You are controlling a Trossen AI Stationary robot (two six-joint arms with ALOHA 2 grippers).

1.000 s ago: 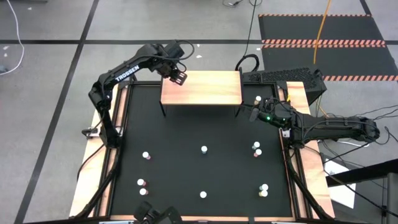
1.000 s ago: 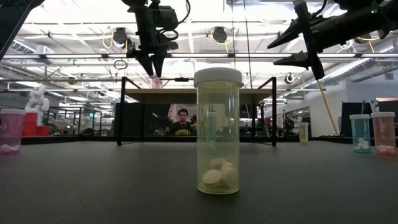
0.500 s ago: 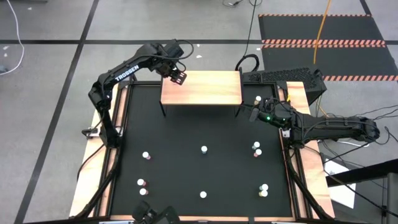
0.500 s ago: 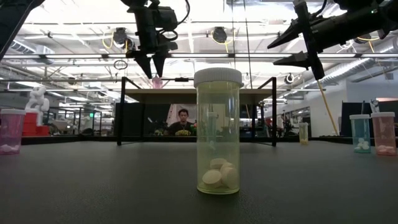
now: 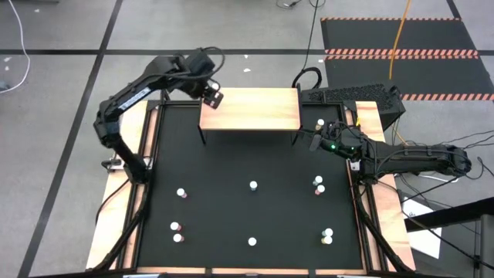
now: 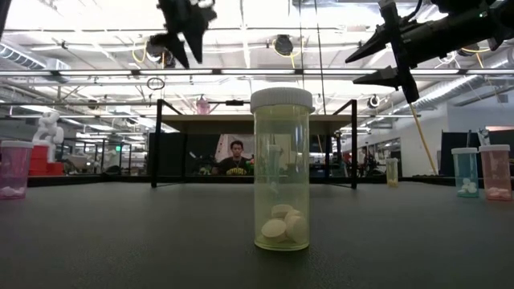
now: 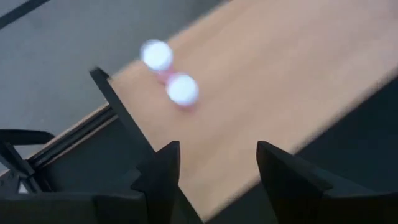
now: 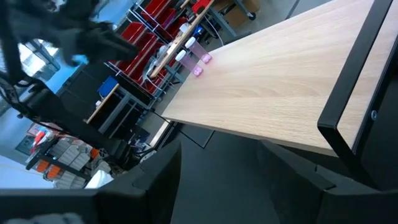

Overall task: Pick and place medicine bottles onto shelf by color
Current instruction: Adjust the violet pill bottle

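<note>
- High view: shelf (image 5: pixel 251 110) sits at far edge of black mat (image 5: pixel 231 208), centred. Left gripper (image 5: pixel 210 98) hangs just off shelf's far-left corner, fingers apart, holding nothing.
- Right gripper (image 5: pixel 302 139) sits just beside shelf's right end, near its front-right leg, jaws apart and empty; right arm reaches in over the bench's right side strip.
- Wide bare mat betw. shelf front and the loose bottles. A white-capped bottle (image 5: pixel 253 185) stands mid-mat; pairs nr the right edge (image 5: pixel 319 185) and front-right (image 5: pixel 327 235), a single and a pair along the left side (image 5: pixel 181 193), one at front centre (image 5: pixel 252 242).
- One more bottle (image 5: pixel 320 123) stands on the mat by shelf's right end, just behind right gripper.
- Left wrist view: two white-capped pink bottles (image 7: pixel 169 73) stand touching nr the shelf's corner edge, blurred; gripper fingers (image 7: pixel 165 171) spread, well apart from them. High view doesn't resolve these.
- Right wrist view: same pink pair (image 8: pixel 200 65) at the board's far end; rest of board bare.
- Low view: yellow bottle (image 6: pixel 282 168) w/ tablets up close; pale blue (image 6: pixel 465 172) and pink (image 6: pixel 495 172) at right, pink (image 6: pixel 14 168) at left. A person (image 6: pixel 234 159) sits beyond the table.
</note>
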